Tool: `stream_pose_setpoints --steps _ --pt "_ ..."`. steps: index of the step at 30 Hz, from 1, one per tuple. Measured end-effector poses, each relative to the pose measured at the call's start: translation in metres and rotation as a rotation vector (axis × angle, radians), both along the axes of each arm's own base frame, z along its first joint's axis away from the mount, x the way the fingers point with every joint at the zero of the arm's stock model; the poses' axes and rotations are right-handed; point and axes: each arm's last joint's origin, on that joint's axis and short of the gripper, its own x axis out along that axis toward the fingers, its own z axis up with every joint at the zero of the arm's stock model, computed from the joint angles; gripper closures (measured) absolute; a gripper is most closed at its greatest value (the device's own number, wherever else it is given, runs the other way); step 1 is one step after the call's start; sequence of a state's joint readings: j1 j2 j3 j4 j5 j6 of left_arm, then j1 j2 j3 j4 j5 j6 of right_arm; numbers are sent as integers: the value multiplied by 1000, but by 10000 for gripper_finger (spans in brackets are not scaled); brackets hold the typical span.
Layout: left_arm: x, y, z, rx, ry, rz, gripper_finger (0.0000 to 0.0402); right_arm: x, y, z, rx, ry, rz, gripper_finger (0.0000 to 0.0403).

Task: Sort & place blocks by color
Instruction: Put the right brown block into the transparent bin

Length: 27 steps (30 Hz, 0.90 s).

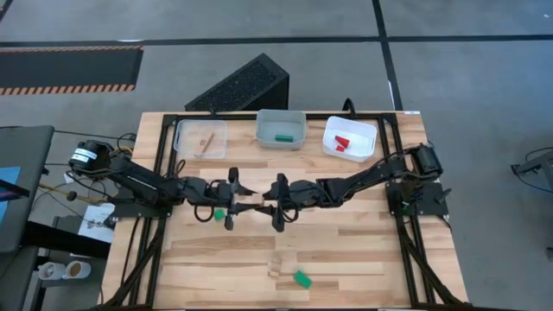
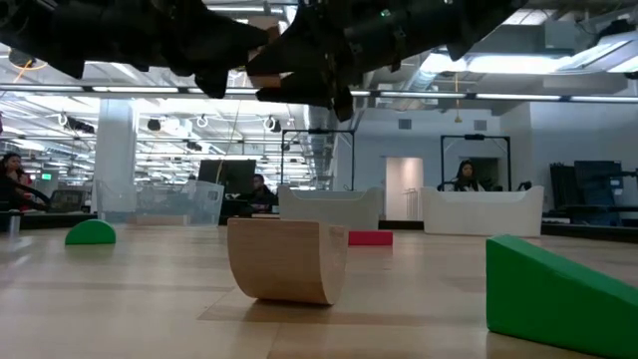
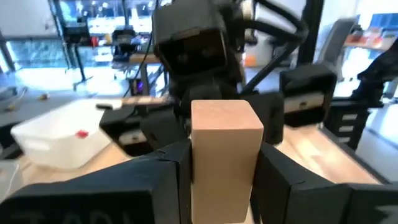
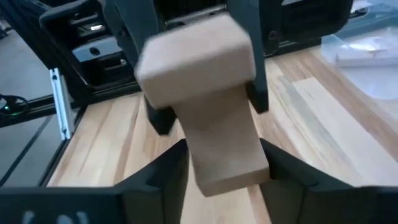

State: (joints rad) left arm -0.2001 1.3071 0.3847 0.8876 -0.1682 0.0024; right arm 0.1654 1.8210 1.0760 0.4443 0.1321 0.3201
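Nearest the front edge of the table (image 1: 363, 250), a green wedge block (image 1: 301, 277) lies right of centre, with a plain arched wood block (image 2: 286, 259) just left of it and a little farther in.

At mid-table the two arms meet above the surface. The left gripper (image 1: 232, 199) and the right gripper (image 1: 278, 202) face each other, and a plain wood brick (image 3: 225, 155) spans the gap between them. In the left wrist view the left fingers (image 3: 177, 165) are clamped on the sides of one end; in the right wrist view the right fingers (image 4: 168, 165) are opening around the other end. A small green dome block (image 1: 219, 213) lies on the table under the left gripper.

Along the far edge stand three trays: the left tray (image 1: 183, 138) holds a plain wood piece (image 1: 206, 141), the middle tray (image 1: 298, 130) a green block (image 1: 282, 136), and the right tray (image 1: 367, 142) red blocks (image 1: 342, 142).
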Motion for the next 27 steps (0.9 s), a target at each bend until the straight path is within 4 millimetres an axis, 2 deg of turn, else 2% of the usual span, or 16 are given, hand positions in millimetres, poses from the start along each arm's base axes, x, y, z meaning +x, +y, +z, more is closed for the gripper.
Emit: stream_pose_setpoints --steps 4,6,12,15,19,23,27 --pt "-5 2 -1 -21 67 59 306 -1 -1 -4 7 43 3 171" --pt "-10 6 -1 -40 107 141 306 -6 -6 -4 2 113 5 156" --pt "-27 22 -2 -29 226 457 306 -27 -19 16 -25 237 -36 150" --pt "-39 41 -4 -19 288 683 306 -35 -27 26 -93 253 -90 157" --pt "-58 78 -6 -67 371 925 306 -39 -38 31 -157 258 -110 169" --pt "-77 116 -7 -157 429 1055 306 -36 -49 25 -193 289 -123 181" --pt "-91 143 -8 -246 441 1118 306 -32 -55 8 -225 356 -116 193"
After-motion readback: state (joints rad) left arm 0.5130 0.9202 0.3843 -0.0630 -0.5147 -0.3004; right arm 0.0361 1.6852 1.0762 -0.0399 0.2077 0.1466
